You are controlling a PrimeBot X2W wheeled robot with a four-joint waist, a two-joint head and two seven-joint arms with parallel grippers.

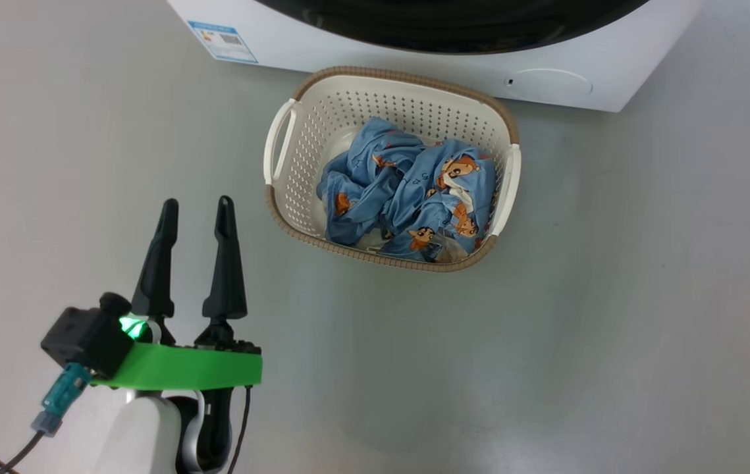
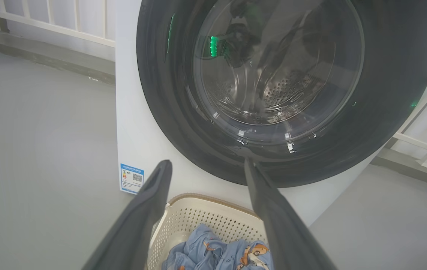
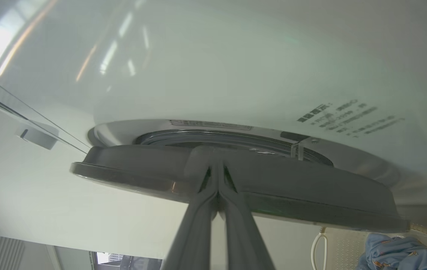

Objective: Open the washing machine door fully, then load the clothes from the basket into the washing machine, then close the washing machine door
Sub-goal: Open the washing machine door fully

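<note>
The white washing machine [image 1: 348, 56] stands at the top of the head view, with the black rim of its door [image 1: 447, 33] just showing. Below it on the floor sits the cream basket [image 1: 407, 78] holding the crumpled blue clothes [image 1: 407, 191]. My left gripper [image 1: 193, 210] hangs open and empty, left of the basket. Its wrist view looks between the gripper's own fingertips [image 2: 207, 165] at the door [image 2: 161, 93], the basket [image 2: 206, 217] and the clothes [image 2: 217, 255]. My right gripper [image 3: 217, 168] is shut, its tips against the edge of the door [image 3: 292, 187]. A gap shows between that edge and the machine front [image 3: 235, 75].
Grey floor [image 1: 612, 329] lies open right of the basket and in front of it. A blue label [image 1: 223, 41] marks the machine's lower left corner, and a round cover [image 1: 549, 82] its lower right. White railings [image 2: 48, 22] run behind the machine.
</note>
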